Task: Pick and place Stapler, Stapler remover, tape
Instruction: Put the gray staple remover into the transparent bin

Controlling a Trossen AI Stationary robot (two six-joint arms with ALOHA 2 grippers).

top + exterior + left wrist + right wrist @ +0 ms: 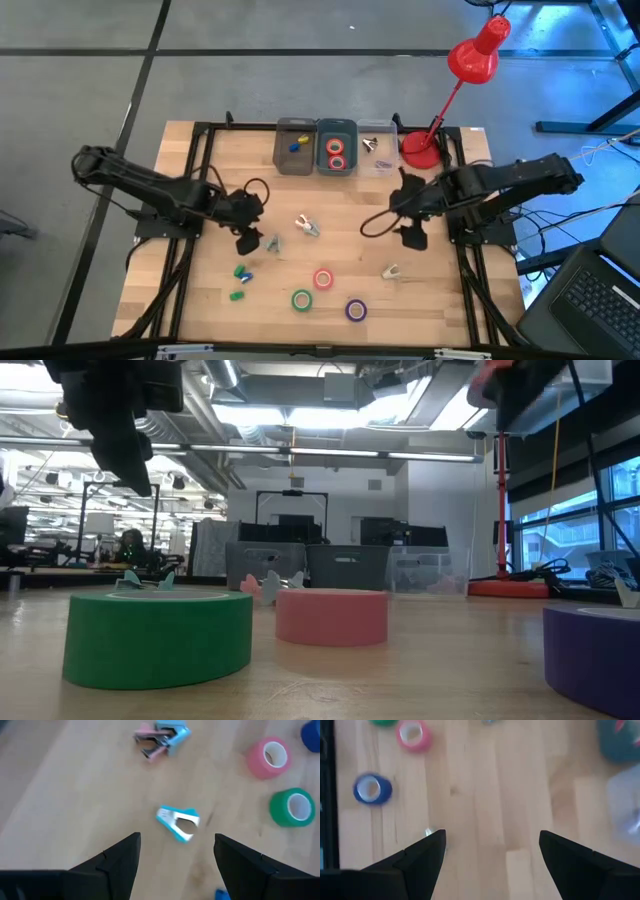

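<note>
Staple remover (177, 821) lies on the table (200, 290) just beyond the left gripper (177, 857), fingers partly open, empty. Tape rolls (323, 279) sit nearby. Right gripper (492, 852) hovers wide open, empty.

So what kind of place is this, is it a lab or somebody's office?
Most likely a robotics lab or open workshop, not a private office. The low view shows exposed ceiling ducts and rows of workbenches with monitors, and the wooden table carries a black frame with two robot arms mounted on it.

Green tape (302, 298), pink tape (323, 279), purple tape (356, 310) lie flat, apart.
</note>
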